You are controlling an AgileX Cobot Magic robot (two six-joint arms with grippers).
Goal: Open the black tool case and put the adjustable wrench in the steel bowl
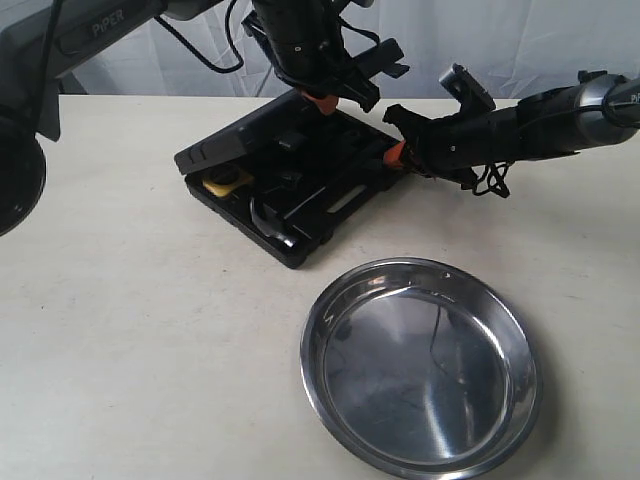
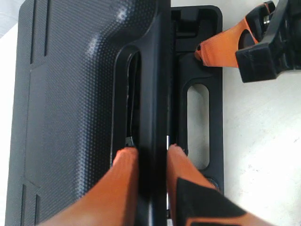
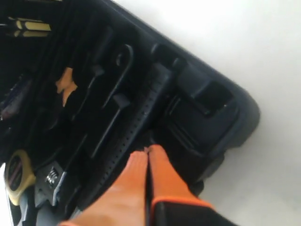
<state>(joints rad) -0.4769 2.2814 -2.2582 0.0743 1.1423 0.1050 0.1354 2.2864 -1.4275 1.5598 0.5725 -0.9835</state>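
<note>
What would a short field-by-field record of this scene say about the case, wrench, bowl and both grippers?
black tool case: lid partly raised
left gripper: shut on the lid's edge
right gripper: shut, holding nothing, pointing into the case
adjustable wrench: lying in the case
steel bowl: empty, apart from the case

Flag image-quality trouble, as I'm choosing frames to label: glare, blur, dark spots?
Exterior view: steel bowl mirrors bright streaks, black tool case dark inside. Left wrist view: orange fingertips blurred. Right wrist view: soft overall, table washed white.
</note>
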